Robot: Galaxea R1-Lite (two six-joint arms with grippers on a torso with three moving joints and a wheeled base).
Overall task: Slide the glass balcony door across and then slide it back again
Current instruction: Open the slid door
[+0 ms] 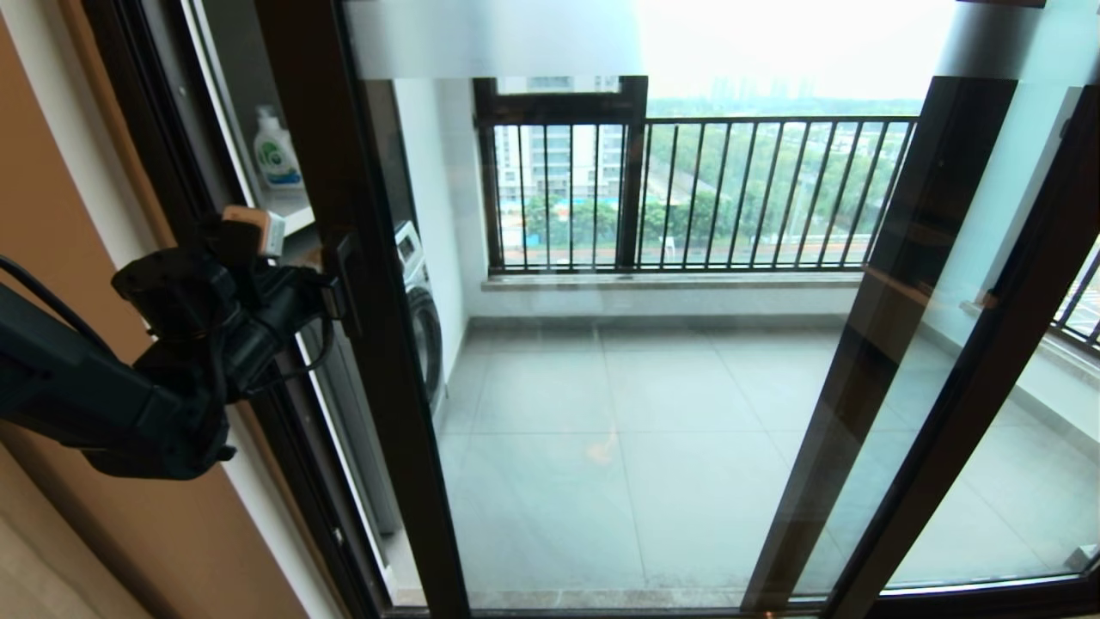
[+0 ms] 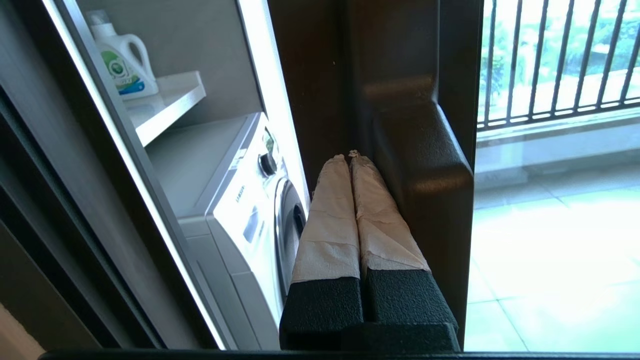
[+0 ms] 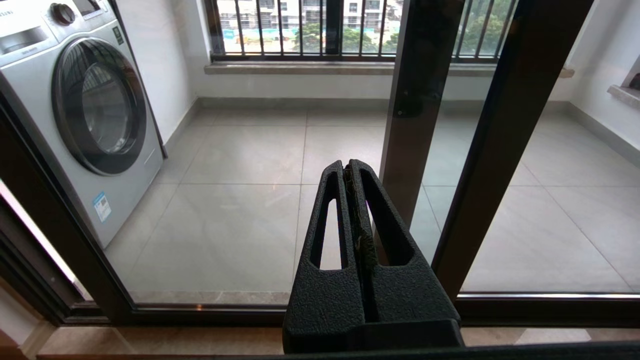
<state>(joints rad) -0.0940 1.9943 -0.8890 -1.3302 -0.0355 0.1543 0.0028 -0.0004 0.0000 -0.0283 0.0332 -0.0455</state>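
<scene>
Beyond our station, a tiled balcony with a washing machine (image 3: 95, 110) and a barred railing (image 1: 687, 193) fills the background. Before it stands the glass balcony door (image 1: 601, 344), its dark upright stile running floor to ceiling at our left, a narrow gap showing between stile and outer frame. Our left gripper (image 2: 350, 157), fingers pressed together on nothing, has its wrapped tips tucked behind the door's black bar handle (image 2: 425, 165); the handle lies just beside them toward our right, its long axis vertical. Our right gripper (image 3: 347, 172) hangs clenched and empty, low and away from the handle, so we judge the left arm the nearer.
</scene>
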